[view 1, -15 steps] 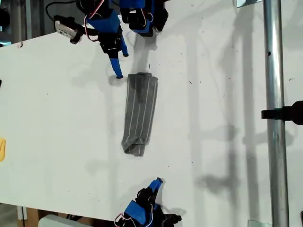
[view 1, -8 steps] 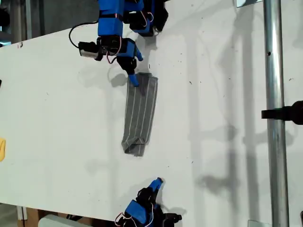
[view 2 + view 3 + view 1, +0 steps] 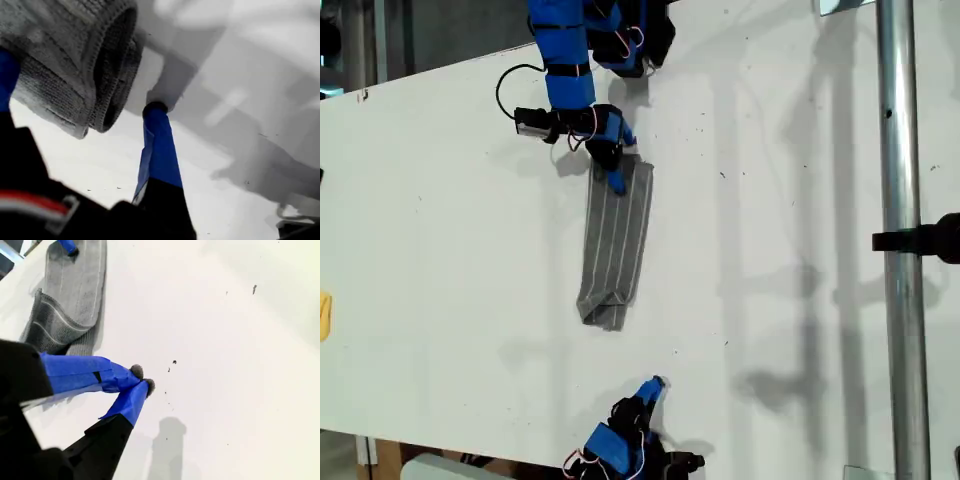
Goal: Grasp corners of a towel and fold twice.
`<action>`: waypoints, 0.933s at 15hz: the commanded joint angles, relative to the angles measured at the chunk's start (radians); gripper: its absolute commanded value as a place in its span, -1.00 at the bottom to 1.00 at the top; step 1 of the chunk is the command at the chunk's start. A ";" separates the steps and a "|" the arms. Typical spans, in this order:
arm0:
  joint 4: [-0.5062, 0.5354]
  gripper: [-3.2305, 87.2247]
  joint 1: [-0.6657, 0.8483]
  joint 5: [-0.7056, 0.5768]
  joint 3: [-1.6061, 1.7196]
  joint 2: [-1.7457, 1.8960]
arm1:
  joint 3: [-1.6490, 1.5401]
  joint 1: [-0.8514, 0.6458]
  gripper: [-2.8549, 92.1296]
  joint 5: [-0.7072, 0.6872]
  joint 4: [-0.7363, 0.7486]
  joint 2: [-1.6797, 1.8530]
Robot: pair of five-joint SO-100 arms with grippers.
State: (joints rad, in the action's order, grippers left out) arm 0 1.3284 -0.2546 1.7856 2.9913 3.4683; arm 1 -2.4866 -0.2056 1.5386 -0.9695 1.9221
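The towel (image 3: 615,240) lies on the white table (image 3: 450,230) as a narrow dark grey strip with thin white stripes. Its near end is tucked into a small flap (image 3: 605,310). My first gripper (image 3: 616,178) stands open over the far end, by the corner (image 3: 597,165) on the exterior view's left. In the first wrist view one blue finger (image 3: 157,145) touches the table beside the folded towel edge (image 3: 100,70), and the other finger (image 3: 7,75) shows over the cloth. My second gripper (image 3: 655,383) (image 3: 141,380) is shut on nothing, apart from the towel (image 3: 72,285).
A metal pole (image 3: 900,250) with a black clamp (image 3: 920,240) runs down the exterior view's right. A yellow object (image 3: 324,316) sits at the exterior view's left edge. The table's edge slants across the exterior view's upper left.
My first arm has swung from the bare table beside the towel's far end onto that end. The towel and my second arm have not moved.
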 commanded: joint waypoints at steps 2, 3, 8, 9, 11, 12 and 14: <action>0.015 -0.98 -0.035 0.029 -0.006 0.006 | 0.075 -0.043 -0.02 -0.028 0.143 -0.034; 0.017 -0.98 -0.041 0.029 -0.006 0.006 | 0.080 -0.051 -0.05 -0.031 0.189 -0.046; 0.023 -0.98 -0.051 0.012 -0.002 0.006 | 0.230 -0.078 -0.56 -0.075 0.322 -0.242; 0.025 -0.98 -0.049 0.006 -0.002 0.006 | 0.348 -0.081 -0.63 -0.120 0.230 -0.333; 0.025 -0.98 -0.041 -0.009 -0.002 0.006 | 0.413 -0.060 -0.94 -0.133 0.166 -0.371; 0.026 -0.98 -0.041 -0.011 -0.002 0.006 | 0.411 -0.043 -0.94 -0.138 0.095 -0.321; 0.026 -0.98 -0.035 -0.023 -0.002 0.006 | 0.416 0.011 -0.94 -0.101 -0.253 -0.043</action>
State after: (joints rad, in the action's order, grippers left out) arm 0 1.3407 -0.2945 1.7733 2.9943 3.4683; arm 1 -2.1169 -0.2362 1.4174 -0.9940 1.6567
